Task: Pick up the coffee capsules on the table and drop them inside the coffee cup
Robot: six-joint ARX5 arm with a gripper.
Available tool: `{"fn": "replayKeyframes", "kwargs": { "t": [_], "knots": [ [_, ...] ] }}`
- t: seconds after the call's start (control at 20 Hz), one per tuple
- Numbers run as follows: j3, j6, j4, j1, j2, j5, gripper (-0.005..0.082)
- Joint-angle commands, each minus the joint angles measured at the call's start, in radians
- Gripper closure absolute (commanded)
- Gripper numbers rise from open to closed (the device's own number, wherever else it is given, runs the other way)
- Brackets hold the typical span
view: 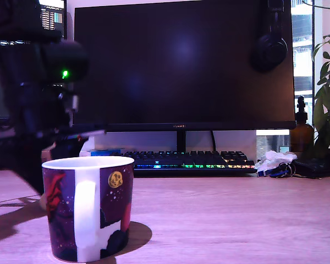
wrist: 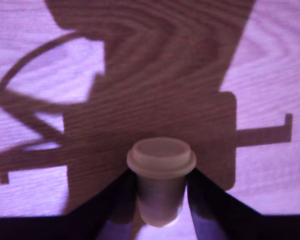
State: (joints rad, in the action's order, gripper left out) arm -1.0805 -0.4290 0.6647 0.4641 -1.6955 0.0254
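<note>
Pale flanged coffee capsule (wrist: pixel 160 177), lower centre of the wrist frame, pinched between claw (wrist: pixel 161 200) fingers, above counter (wrist: pixel 270 60)

Surface: light wood-grain table (view: pixel 220 220), tinted pink.
On it: coffee cup (view: pixel 88 208), keyboard (view: pixel 190 161), crumpled tissue (view: pixel 272 160).

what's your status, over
Gripper shut on capsule, above the table. Cup upright, apart from the arm. Nothing seen in the way.
</note>
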Motion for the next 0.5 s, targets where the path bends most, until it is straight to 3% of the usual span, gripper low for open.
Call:
{"fn": "replayKeyframes", "kwargs": {
  "t": [0.0,0.35,0.45],
  "knots": [
    [-0.022,0.056,0.011,-0.004,0.023,0.000,0.0559],
    [-0.024,0.204,0.114,-0.003,0.156,0.017,0.0559],
    [-0.024,0.204,0.146,-0.003,0.193,0.032,0.0559]
  ]
}}
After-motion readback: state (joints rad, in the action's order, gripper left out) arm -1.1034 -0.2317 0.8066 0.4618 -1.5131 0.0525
